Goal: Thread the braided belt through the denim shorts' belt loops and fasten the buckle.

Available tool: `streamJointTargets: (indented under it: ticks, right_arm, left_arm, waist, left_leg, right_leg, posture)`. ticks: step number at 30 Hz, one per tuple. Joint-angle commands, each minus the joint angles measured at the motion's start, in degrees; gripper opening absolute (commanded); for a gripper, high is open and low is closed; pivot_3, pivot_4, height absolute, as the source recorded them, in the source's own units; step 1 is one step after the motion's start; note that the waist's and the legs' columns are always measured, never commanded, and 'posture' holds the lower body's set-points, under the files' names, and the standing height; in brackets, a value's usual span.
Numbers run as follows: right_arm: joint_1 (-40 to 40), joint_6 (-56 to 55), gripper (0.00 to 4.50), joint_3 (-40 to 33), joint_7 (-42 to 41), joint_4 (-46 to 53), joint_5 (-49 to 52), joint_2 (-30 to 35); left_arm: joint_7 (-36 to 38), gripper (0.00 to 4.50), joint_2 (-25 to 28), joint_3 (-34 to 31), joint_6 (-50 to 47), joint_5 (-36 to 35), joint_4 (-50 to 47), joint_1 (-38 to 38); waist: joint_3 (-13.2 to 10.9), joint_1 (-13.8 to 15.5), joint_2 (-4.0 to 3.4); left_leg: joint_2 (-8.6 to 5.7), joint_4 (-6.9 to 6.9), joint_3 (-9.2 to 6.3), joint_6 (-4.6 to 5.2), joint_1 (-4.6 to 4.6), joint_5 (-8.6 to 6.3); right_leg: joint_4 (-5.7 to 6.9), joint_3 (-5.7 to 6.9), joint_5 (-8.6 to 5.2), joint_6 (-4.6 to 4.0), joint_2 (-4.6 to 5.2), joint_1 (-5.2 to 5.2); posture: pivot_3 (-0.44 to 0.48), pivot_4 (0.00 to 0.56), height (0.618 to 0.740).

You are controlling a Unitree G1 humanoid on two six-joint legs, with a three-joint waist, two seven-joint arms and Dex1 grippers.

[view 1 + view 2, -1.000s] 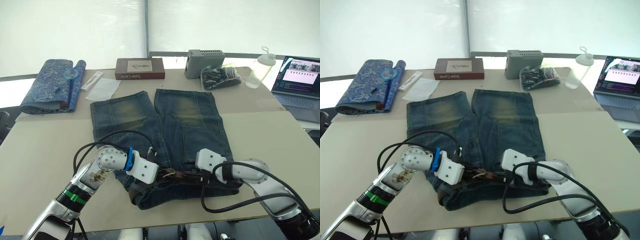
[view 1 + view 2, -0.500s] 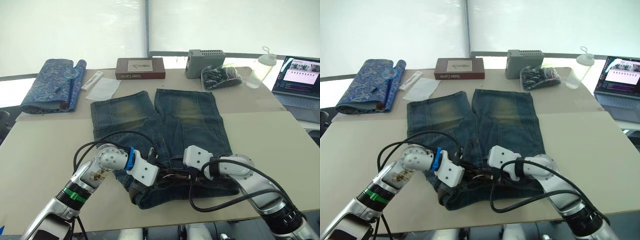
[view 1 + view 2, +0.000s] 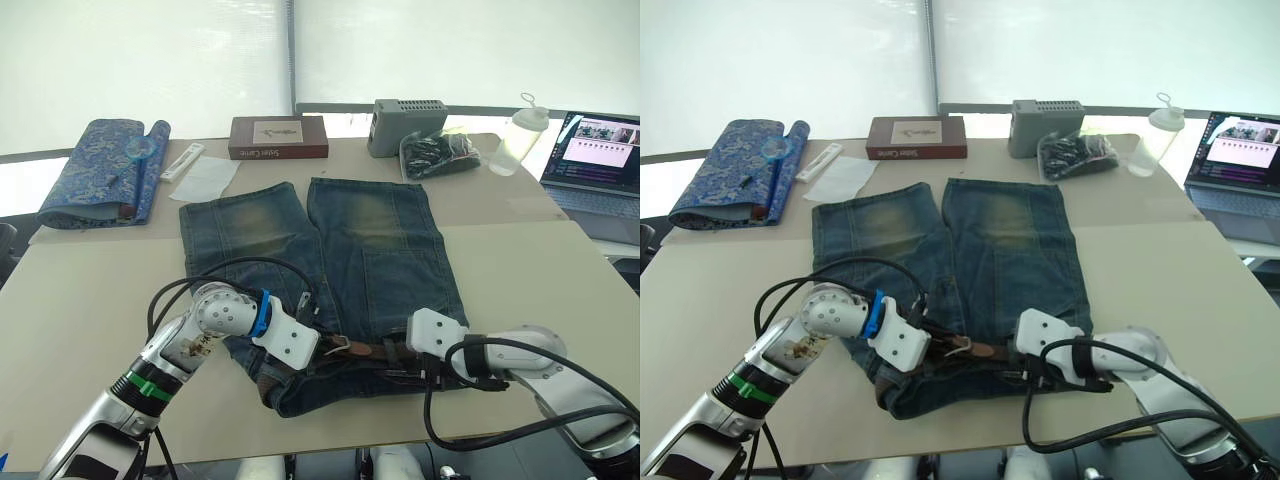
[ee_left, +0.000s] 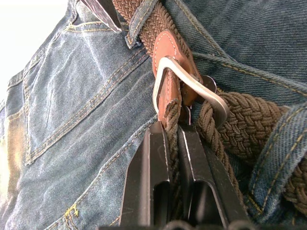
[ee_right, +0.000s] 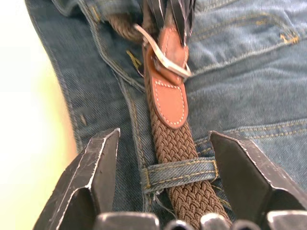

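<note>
1. The denim shorts [image 3: 320, 270] lie flat on the table [image 3: 80, 290], waistband nearest the robot, with the braided belt [image 5: 177, 143] already running under at least one of the belt loops [image 5: 180, 173] along it.
2. The left gripper [image 4: 172, 143] pinches the woven strap right at the buckle [image 4: 184, 84], fingers closed tight on it.
3. The right gripper [image 5: 163, 143] hangs just over the belt, jaws spread wide, gripping nothing.
4. Threading looks largely finished; whether the prong is seated cannot be told, so fastening probably remains.
</note>
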State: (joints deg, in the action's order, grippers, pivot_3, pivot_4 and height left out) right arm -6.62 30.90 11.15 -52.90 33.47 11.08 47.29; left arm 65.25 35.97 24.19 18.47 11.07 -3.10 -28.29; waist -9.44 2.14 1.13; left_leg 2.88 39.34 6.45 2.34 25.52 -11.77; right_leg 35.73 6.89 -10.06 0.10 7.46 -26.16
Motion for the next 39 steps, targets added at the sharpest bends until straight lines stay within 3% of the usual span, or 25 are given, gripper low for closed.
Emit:
streamJointTargets:
  ticks: [1,9,14,18,23,25,33,39]
  right_arm:
    - [-1.9,-1.7,3.38,1.3,2.3,-1.3,-3.0,-0.9]
    - [-1.3,0.1,3.38,-0.1,1.4,-0.8,0.7,-2.7]
    - [-1.7,-6.0,3.38,3.5,2.5,-4.6,-6.4,-0.8]
    - [-2.8,-7.5,2.20,4.5,3.5,-6.1,-8.6,-1.9]
    - [-3.5,-4.3,0.43,4.8,3.4,-3.7,-6.7,-4.9]
    - [-4.1,-2.5,0.03,5.3,3.6,-2.4,-5.8,-6.7]
    - [-5.0,-0.2,0.03,6.0,1.8,0.6,-4.4,-9.2]
    - [-5.5,0.2,0.03,6.1,1.0,1.2,-3.9,-9.7]
  left_arm:
    - [0.3,0.00,0.3,0.3,-0.1,-0.3,-0.5,-0.6]
    - [0.3,0.00,0.5,0.0,-0.4,-0.4,-0.8,-0.4]
    - [0.2,0.00,0.3,-0.1,-0.7,-0.4,-0.9,-0.3]
    - [0.1,0.00,0.1,0.0,-1.6,-0.6,-1.3,-0.1]
    - [0.5,0.00,0.0,0.2,-3.8,-1.2,-3.4,0.9]
    - [0.7,0.00,0.0,0.4,-4.4,-0.7,-4.1,0.8]
    - [2.5,0.00,0.2,1.1,-10.3,0.7,-7.2,-0.6]
    - [4.8,0.00,-0.9,0.9,-18.9,-2.5,-7.9,1.0]
  waist:
    - [0.0,0.0,0.00]
    - [0.0,0.1,0.00]
    - [0.0,0.1,0.00]
    - [0.0,0.1,0.00]
    - [0.0,-0.1,0.00]
    - [0.0,-0.3,0.01]
    - [0.0,-1.1,0.01]
    - [0.0,-1.4,0.01]
  left_leg:
    - [0.00,0.00,0.00,0.00,0.00,0.00]
    - [-0.02,0.00,-0.01,0.03,0.01,0.01]
    - [-0.02,0.00,0.00,0.02,0.01,0.01]
    - [-0.01,0.01,0.00,0.01,-0.01,0.00]
    - [0.01,0.04,0.01,0.01,-0.01,0.00]
    - [0.03,0.04,0.01,0.01,-0.01,0.00]
    - [0.04,0.04,0.00,0.01,-0.01,0.01]
    - [0.03,0.04,-0.02,0.01,-0.01,0.01]
  right_leg:
    - [0.00,0.00,0.00,0.00,0.00,-0.01]
    - [0.04,0.02,0.00,0.00,-0.01,-0.01]
    - [0.03,0.01,0.00,0.00,-0.01,0.00]
    - [0.03,0.02,0.00,0.00,-0.01,0.00]
    - [0.04,0.01,0.00,0.00,-0.01,0.01]
    - [0.05,0.01,0.00,0.00,-0.02,0.00]
    - [0.11,0.02,0.00,0.00,-0.05,-0.03]
    - [0.11,0.03,0.00,0.00,-0.05,-0.02]
  posture:
    - [0.000,0.150,0.709]
    - [0.000,0.150,0.709]
    - [0.000,0.150,0.709]
    - [0.000,0.150,0.709]
    - [0.000,0.150,0.709]
    - [0.000,0.150,0.709]
    - [0.000,0.150,0.709]
    - [0.000,0.150,0.709]
